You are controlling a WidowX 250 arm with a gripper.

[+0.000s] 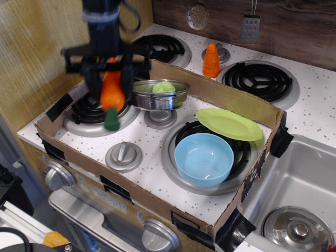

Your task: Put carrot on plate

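The gripper (109,79) hangs from above at the far left of the toy stove, its dark jaws clamped on the carrot (112,94), which is held clear of the surface with its orange body between the fingers and its dark green stem end pointing down over the left burner (84,116); the carrot is blurred, so its exact tilt is hard to judge; just to its right stands a small steel pot (159,94) with a pale green piece (163,87) inside, raised on a silver knob (160,118); the lime-green plate (229,124) lies well apart to the right, resting behind the light blue bowl (203,159), which sits in the near right burner ring (173,157); a second silver knob (124,156) sits near the front edge; a cardboard wall (220,93) taped with black tape fences this part of the stove; beyond it, at the far side, a shorter orange cone-shaped carrot (211,60) stands upright between two black coil burners (258,79); a steel sink (294,199) lies at the near right, with a round lid (296,229) in it; a strainer (197,16) and a spatula (250,26) hang on the dark back wall.
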